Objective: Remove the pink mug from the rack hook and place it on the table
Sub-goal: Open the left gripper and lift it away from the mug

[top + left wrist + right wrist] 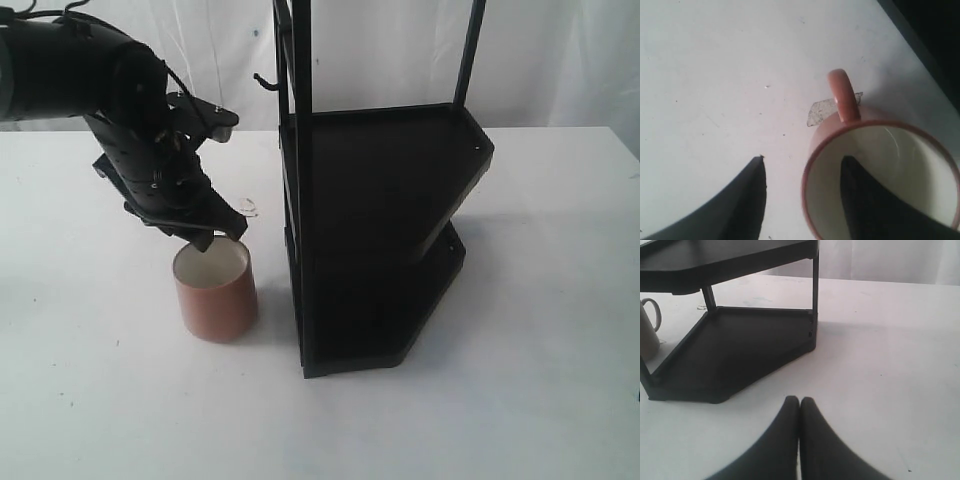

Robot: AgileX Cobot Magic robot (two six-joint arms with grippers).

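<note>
Pink mug (215,300) upright on the white bench (100,400), just left of the rack (380,200), off the rack hook (266,82) | left hand (215,236) spread over it, one finger inside the rim, the other outside (wall between, not clamped) | right hand (799,402) pinched closed, holding nothing

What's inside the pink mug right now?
Inside the salmon-pink ceramic mug, one black finger of the left hand dips in beside the cream wall; the other finger is outside. Nothing else shows, but that finger hides part of the bottom.
</note>
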